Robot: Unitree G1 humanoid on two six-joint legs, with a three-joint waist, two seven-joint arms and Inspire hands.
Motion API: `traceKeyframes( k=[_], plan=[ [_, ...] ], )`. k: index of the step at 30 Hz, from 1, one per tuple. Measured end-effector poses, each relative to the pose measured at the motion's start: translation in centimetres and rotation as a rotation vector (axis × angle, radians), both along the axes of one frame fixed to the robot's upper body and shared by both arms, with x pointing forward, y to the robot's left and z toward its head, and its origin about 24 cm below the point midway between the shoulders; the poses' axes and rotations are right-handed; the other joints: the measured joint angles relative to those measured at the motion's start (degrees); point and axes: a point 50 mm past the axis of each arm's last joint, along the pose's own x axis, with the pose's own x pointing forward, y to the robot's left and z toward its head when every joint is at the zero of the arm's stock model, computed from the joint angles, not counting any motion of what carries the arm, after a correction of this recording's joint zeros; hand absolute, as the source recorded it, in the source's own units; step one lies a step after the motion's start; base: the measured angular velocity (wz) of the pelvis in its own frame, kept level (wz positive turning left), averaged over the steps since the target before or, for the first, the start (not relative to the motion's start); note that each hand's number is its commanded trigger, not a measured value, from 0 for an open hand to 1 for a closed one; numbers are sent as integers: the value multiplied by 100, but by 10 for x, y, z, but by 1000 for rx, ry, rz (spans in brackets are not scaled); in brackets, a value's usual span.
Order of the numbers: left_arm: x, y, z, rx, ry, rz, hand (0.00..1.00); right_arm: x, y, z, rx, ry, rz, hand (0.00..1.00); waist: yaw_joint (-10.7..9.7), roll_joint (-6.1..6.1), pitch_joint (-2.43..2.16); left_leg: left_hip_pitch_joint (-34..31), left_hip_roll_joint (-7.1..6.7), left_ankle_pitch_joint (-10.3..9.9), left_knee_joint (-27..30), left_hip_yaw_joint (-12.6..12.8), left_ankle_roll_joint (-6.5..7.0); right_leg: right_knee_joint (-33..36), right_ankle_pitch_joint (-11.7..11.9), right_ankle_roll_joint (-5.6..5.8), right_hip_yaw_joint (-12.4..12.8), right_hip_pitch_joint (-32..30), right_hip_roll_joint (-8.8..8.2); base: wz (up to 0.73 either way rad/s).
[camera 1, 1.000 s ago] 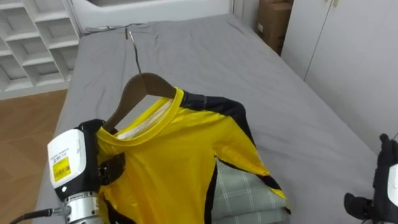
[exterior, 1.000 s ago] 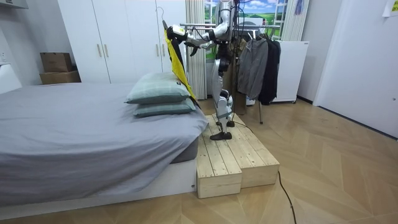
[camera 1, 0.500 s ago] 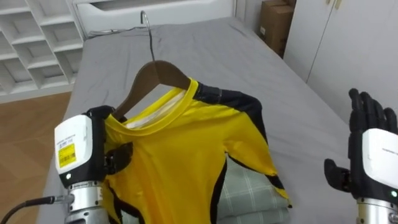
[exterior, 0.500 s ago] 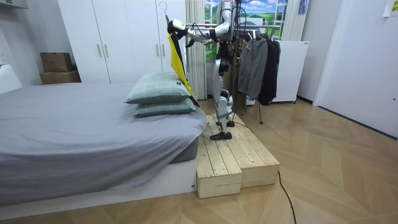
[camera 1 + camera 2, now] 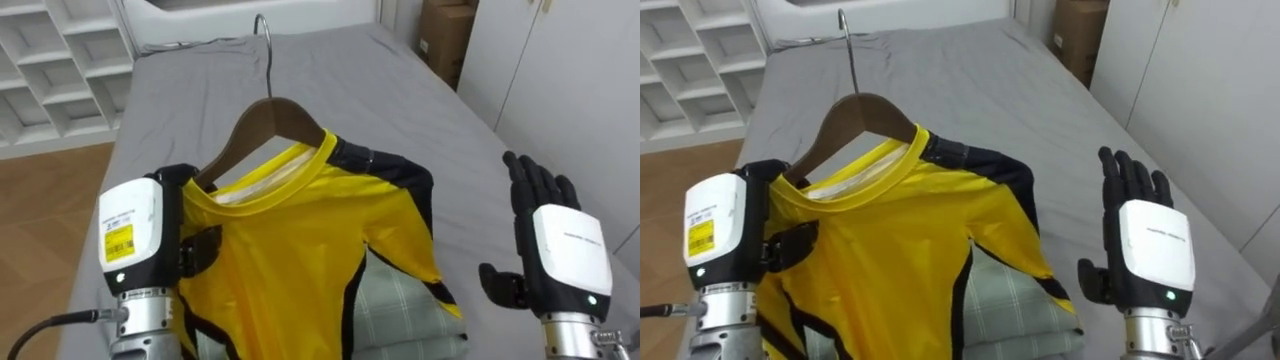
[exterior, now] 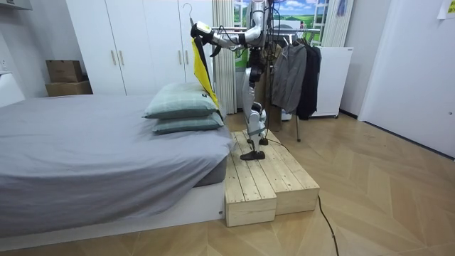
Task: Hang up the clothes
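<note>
The bed [image 6: 85, 156], under a plain grey sheet, is the biggest thing in the room view. White wardrobes [image 6: 128, 46] stand behind it. The robot stands upright on a low wooden platform [image 6: 266, 181] at the end of the bed where 2 pillows [image 6: 181, 107] lie stacked. It faces along the bed, with both arms raised forward. Just behind it is a clothes rack with dark garments [image 6: 295, 71].

The yellow shirt [image 5: 290, 240], trimmed in black at shoulder and side, is held up in the air above the pillows. In the room view it slants down to the right, its long axis tilted off vertical. In the eye views its collar lies toward the top of the picture and its body runs down toward the robot, covering part of the checked upper pillow.

The shirt sits on a wooden hanger [image 5: 270, 115] whose arms run across the view from left to right, the left arm bare and the right arm inside the shirt. Its metal hook [image 5: 266, 40] points up, away from the collar.

The left hand [image 5: 135, 240] is at the hanger's left end, its dark fingers wrapped round that end with the thumb on the yellow cloth.

The right hand [image 5: 560, 250] is up at the right, well apart from the shirt. Its fingers are straight and spread, its thumb is out to the side, and it holds nothing.

White shelving [image 5: 50, 60] stands beyond the bed on the left, and a cardboard box [image 5: 443, 35] on the right.
</note>
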Motion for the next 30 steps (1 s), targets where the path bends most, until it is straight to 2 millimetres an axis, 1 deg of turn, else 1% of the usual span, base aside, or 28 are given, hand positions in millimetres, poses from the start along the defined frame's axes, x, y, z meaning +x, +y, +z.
traceKeyframes(
  k=[4, 13, 22, 27, 30],
  plan=[
    [0, -4, 0, 1, -2, -22, 100, 5, 3, 6, -10, -28, 23, 0, 3, 0, 0, -11, 0, 0, 0, 5, 0, 1, 0, 0, 9, 7, 0, 0],
    [0, -6, 1, 3, -12, -38, 100, 5, 6, 11, -3, -53, 44, 0, 8, -2, -2, -62, 0, 0, 0, 1, 0, -2, 0, 0, -6, -25, 0, 0],
    [0, -9, 2, 22, -16, -47, 100, 6, 10, 13, 3, -61, 63, 0, 16, -3, -2, -70, 0, 0, 9, -11, 0, -2, 0, 0, -26, -16, 0, 0],
    [0, -15, 1, 22, -11, -73, 100, 6, 11, 12, 26, -62, 59, 0, 16, -15, -3, -75, 0, 0, 18, -35, 0, -1, 0, 0, -58, -3, 0, 2],
    [0, -19, 3, 21, -17, -92, 100, 6, 11, 12, 34, -62, 58, 0, 16, -45, -2, -80, 0, 0, 26, -48, 0, -1, 0, 0, -67, -1, 1, 0]
  ],
)
